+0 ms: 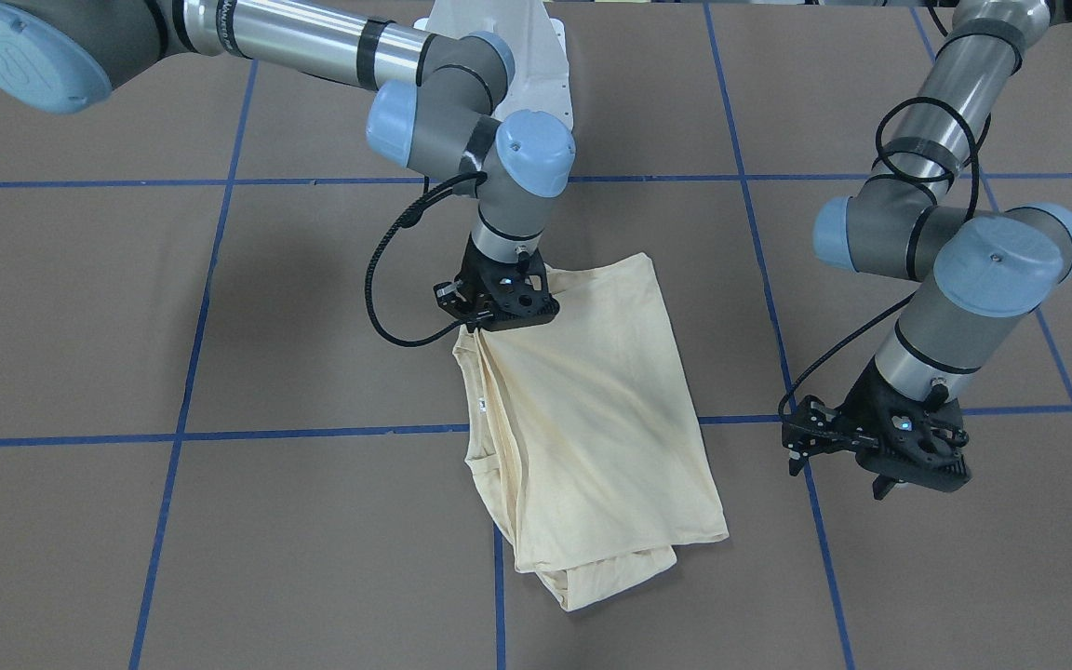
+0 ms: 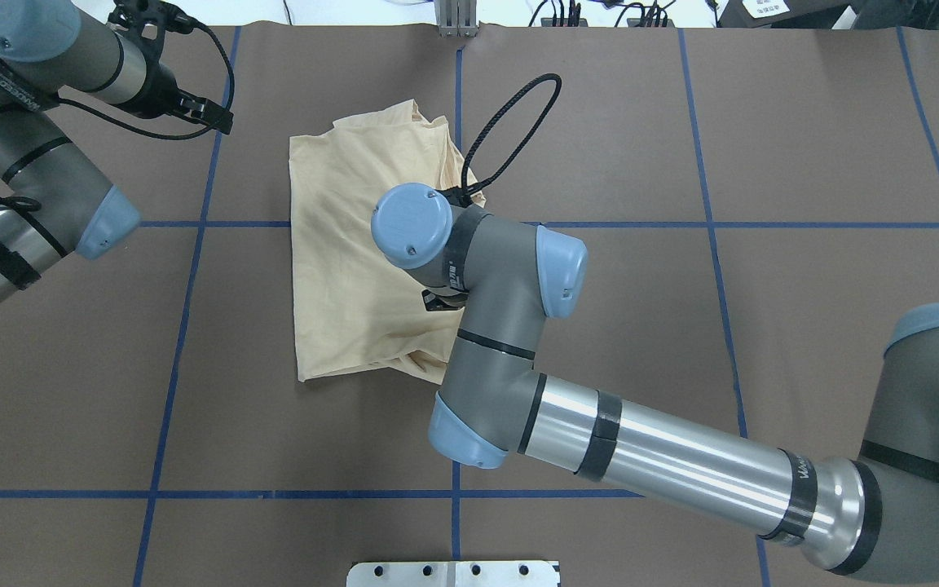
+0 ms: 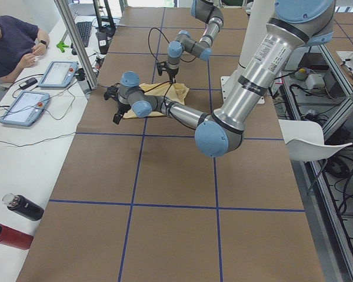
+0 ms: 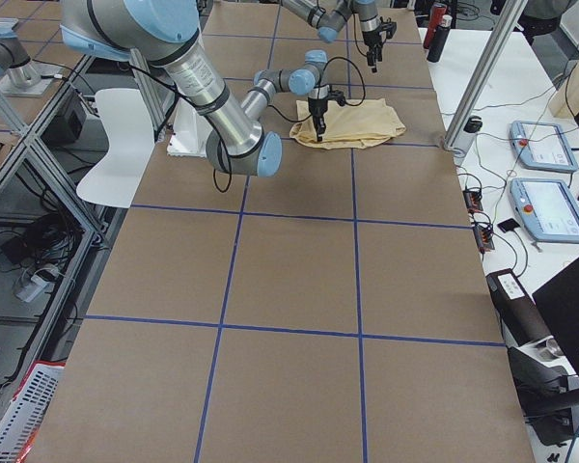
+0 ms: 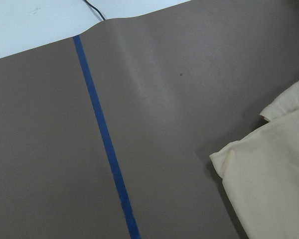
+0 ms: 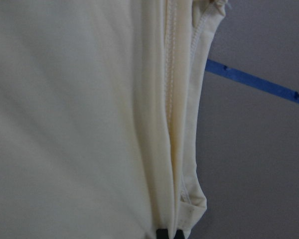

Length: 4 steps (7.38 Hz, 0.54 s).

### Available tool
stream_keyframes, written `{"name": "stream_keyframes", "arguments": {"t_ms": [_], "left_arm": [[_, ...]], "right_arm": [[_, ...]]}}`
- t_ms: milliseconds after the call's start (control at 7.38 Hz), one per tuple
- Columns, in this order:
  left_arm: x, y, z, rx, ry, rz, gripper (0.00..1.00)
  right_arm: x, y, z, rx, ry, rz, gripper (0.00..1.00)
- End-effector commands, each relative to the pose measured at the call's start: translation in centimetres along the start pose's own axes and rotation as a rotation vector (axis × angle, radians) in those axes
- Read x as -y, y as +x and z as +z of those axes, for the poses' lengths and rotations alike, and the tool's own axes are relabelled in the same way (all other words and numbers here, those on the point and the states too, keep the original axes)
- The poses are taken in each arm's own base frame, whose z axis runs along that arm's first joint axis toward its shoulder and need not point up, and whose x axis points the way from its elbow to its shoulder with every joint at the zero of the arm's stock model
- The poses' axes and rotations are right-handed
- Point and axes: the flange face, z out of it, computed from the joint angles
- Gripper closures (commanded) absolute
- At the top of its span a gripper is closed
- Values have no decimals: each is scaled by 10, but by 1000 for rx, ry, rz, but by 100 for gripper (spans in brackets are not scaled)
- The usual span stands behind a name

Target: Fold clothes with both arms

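Pinching the T-shirt (image 1: 592, 419) at its edge, the right gripper (image 1: 489, 321) points straight down and is clamped on the cloth. The right wrist view shows it up close: a dark fingertip (image 6: 162, 233) at the bottom of the frame, closed on the stitched hem (image 6: 172, 99). Long creases fan out from that pinch across the pale cream fabric. The shirt is a folded bundle on the brown table (image 1: 220, 326), near the middle, lying across a crossing of the blue tape lines (image 1: 220, 435). The gripped corner is the one nearest the robot, on its right side. No print shows, only plain cloth and a small white label (image 1: 481, 402) by the folded edge.

Over to the left gripper (image 1: 890, 465): it hangs above bare table well apart from the shirt, off on the robot's left, near a tape line. Its jaws are wide open. Its wrist camera looks down on brown table, one blue line and just a folded corner of the shirt at the frame's right edge.

At the far side, a person (image 3: 12, 41) sits at a white bench beside the table
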Motion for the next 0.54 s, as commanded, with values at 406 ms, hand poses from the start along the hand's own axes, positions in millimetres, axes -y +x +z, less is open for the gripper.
{"name": "stream_keyframes", "arguments": {"t_ms": [406], "left_arm": [[3,11,-10,-27,1,-58,0]], "right_arm": [[52,59,-24,95,109,85,0]]}}
